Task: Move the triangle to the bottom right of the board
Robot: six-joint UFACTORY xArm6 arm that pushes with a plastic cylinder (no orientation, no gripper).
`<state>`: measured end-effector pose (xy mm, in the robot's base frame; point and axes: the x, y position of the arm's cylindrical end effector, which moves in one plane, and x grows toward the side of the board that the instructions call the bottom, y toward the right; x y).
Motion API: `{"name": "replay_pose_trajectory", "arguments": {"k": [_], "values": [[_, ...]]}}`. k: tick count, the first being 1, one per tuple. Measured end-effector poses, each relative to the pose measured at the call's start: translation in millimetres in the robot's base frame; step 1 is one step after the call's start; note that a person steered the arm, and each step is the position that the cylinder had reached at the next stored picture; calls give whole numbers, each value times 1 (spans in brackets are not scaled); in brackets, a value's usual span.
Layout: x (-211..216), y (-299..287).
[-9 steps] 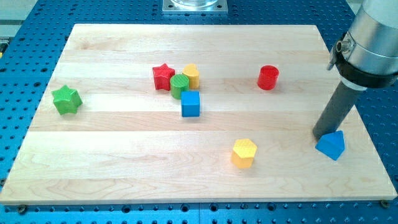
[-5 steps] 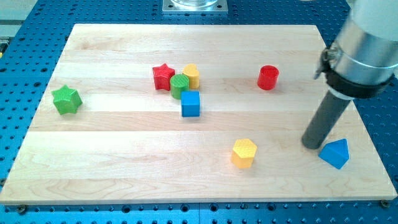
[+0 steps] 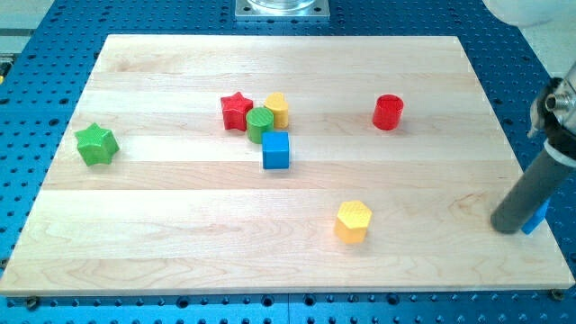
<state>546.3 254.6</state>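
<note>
The blue triangle sits near the board's right edge, low in the view, and is mostly hidden behind my rod; only a sliver shows at the rod's right side. My tip rests on the board right against the triangle's left side.
A yellow hexagon block lies left of my tip. A red cylinder is at upper right. A red star, green cylinder, yellow block and blue cube cluster at centre left. A green star lies far left.
My tip has moved to the right, still on the triangle's left, close to the board's right edge. The blue triangle has been pushed right and is now mostly hidden by the rod.
</note>
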Motion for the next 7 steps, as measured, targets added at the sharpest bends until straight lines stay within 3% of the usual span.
{"name": "replay_pose_trajectory", "arguments": {"k": [2,3,5,7], "values": [[-106,13],[-98,58],[-19,63],[-14,40]]}}
